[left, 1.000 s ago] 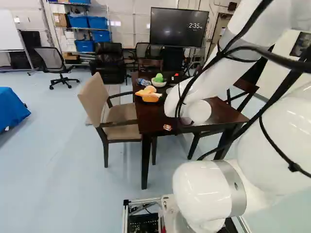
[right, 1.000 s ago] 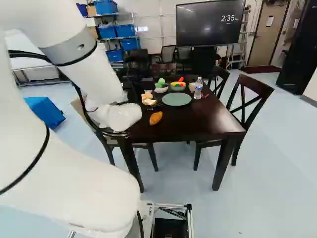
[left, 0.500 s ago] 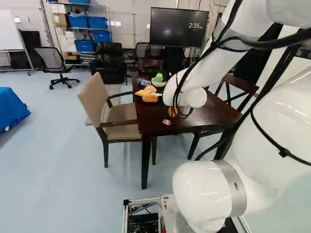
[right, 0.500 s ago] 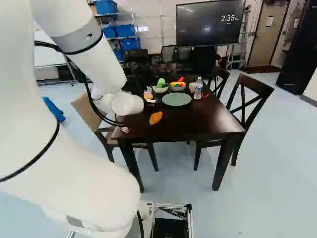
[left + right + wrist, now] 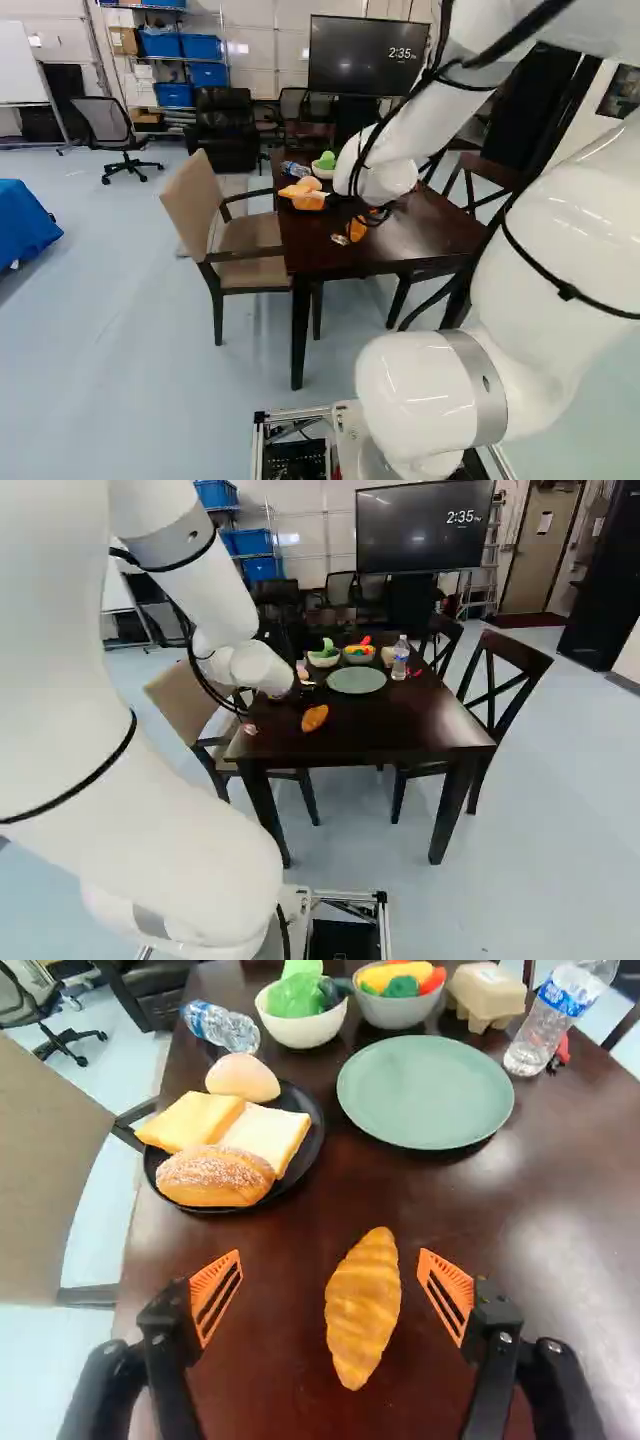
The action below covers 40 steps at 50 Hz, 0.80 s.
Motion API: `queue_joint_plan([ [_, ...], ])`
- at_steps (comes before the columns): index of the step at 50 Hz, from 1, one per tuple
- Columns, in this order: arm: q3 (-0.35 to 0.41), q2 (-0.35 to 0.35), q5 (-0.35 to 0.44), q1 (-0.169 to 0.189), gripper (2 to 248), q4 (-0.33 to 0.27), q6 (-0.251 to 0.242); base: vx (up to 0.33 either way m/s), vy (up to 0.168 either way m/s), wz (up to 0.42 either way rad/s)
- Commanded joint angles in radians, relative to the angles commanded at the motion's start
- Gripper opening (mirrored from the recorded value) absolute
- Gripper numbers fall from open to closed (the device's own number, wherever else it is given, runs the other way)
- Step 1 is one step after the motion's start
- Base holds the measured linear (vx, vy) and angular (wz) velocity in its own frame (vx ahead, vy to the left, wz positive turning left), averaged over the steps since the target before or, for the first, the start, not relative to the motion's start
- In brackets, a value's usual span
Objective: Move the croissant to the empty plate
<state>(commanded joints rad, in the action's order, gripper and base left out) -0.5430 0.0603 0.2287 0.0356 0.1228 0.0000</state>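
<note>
In the left base view part of the gripper (image 5: pixel 341 240) shows below the white wrist, near the croissant (image 5: pixel 357 229). The wrist view has the gripper (image 5: pixel 330 1265) open, with orange pads wide apart. Between the fingers, seen past them on the dark table, lies the golden croissant (image 5: pixel 362 1305), untouched and a little nearer one finger. The empty green plate (image 5: pixel 425 1092) is ahead of the gripper, beyond the croissant. In the right base view the croissant (image 5: pixel 315 718) lies on the near side of the green plate (image 5: pixel 356 680).
A black plate (image 5: pixel 317 1150) of breads stands beside the green one. Behind are a white bowl (image 5: pixel 303 1030), a grey bowl (image 5: pixel 398 1010), a carton (image 5: pixel 487 992) and two bottles (image 5: pixel 540 1025) (image 5: pixel 222 1028). Chairs (image 5: pixel 505 675) flank the table (image 5: pixel 400 725).
My arm's wrist has moved forward over the table, away from the base, with the open gripper. The croissant and plates have stayed where they were; the base has not moved.
</note>
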Motion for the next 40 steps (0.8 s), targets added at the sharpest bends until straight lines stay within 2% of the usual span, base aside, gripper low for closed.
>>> queue_joint_plan([
  [24, -0.114, -0.049, -0.223, -0.001, 237, 0.127, 0.0, 0.0, 0.0, 0.0],
  [40, -0.181, -0.072, -0.369, 0.023, 237, 0.206, 0.0, 0.0, 0.0, 0.0],
])
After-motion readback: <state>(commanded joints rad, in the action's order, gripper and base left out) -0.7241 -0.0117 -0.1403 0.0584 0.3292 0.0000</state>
